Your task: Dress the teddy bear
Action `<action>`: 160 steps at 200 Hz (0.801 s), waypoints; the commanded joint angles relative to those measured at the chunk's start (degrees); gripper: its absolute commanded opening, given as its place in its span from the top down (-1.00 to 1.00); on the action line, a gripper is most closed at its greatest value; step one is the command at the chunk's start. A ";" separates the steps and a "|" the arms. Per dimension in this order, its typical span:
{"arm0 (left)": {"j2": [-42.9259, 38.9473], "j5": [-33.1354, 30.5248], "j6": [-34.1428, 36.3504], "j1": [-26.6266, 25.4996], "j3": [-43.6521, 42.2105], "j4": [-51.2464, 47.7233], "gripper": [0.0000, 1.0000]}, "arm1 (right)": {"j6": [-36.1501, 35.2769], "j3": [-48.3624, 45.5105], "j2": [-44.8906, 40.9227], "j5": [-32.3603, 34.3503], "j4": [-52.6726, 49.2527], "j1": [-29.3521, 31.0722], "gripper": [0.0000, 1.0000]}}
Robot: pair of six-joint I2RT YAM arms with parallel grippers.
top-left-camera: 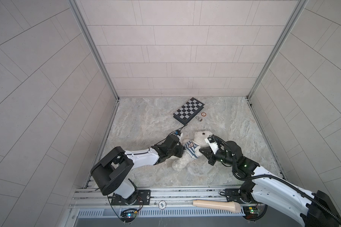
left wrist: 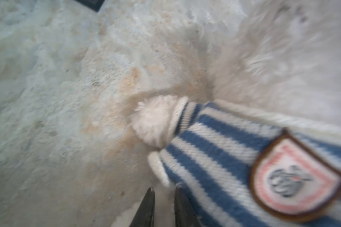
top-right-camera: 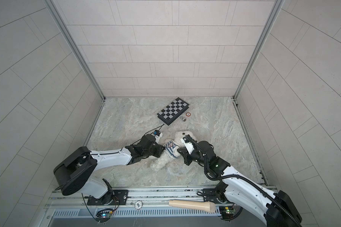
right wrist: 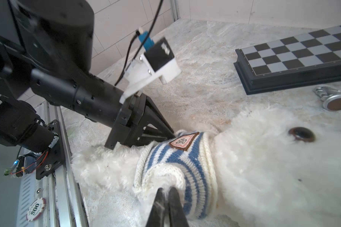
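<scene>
Teddy bear (top-left-camera: 200,138), fluffy white plush, lies mid-worktop (top-left-camera: 146,121) on marbled stone in a ribbed navy-striped knit shirt (right wrist: 197,163), right gripper (right wrist: 166,191) pinching its cream cuff, left gripper (left wrist: 163,191) narrowly parted at the hem, perhaps gripping, checkered chessboard (top-left-camera: 188,111) beyond.

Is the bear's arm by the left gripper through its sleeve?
Through: the paw sticks out of the striped sleeve, left wrist view.

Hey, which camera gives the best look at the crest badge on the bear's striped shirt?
The left wrist view: the crest badge is large and nearly face-on, though slightly blurred. The right wrist view shows it sharp but small and slanted. In both top views it is a tiny patch.
</scene>
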 commanded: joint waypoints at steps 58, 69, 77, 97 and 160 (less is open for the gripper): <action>-23.51 -4.58 6.40 -0.45 -5.22 -3.33 0.09 | 5.02 5.77 2.91 7.32 1.16 0.25 1.00; -27.15 -3.26 7.90 -0.84 -6.47 -2.07 -0.11 | 6.07 6.16 3.65 7.78 2.19 0.25 1.00; -29.03 -2.05 9.01 -1.47 -7.20 -0.95 -0.29 | 6.85 6.48 4.31 7.88 3.21 0.19 1.00; -29.45 -1.56 11.31 -3.88 -6.84 -0.82 -0.77 | 8.54 7.05 6.22 7.75 5.62 0.29 1.00; -17.49 -7.36 12.16 -7.74 -4.19 8.76 -0.93 | 11.69 9.19 8.69 7.43 7.92 0.86 1.00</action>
